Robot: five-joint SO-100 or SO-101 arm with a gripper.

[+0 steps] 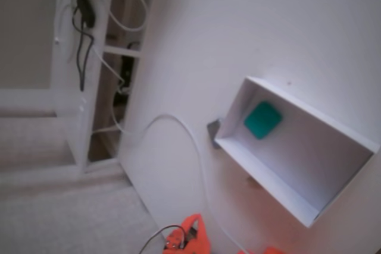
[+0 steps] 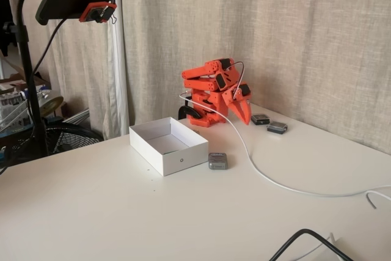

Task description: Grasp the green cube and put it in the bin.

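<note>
The green cube (image 1: 262, 119) lies on the floor of the bin (image 1: 262, 173), close to one corner, with nothing touching it. In the fixed view from the side, the bin (image 2: 177, 160) stands on the white table and its near wall hides the cube. Behind the bin the orange arm (image 2: 211, 90) sits folded. Its gripper (image 2: 247, 117) points down at the table, well away from the bin. The fingers look shut with nothing between them. In the fixed view from above, only a bit of the orange arm (image 1: 189, 237) shows at the bottom edge.
A small dark grey square piece (image 2: 217, 161) rests against the bin's outer wall. A white cable (image 2: 263, 172) runs across the table from the arm. Two small dark pieces (image 2: 269, 124) lie right of the gripper. A camera stand (image 2: 76, 5) rises at the left.
</note>
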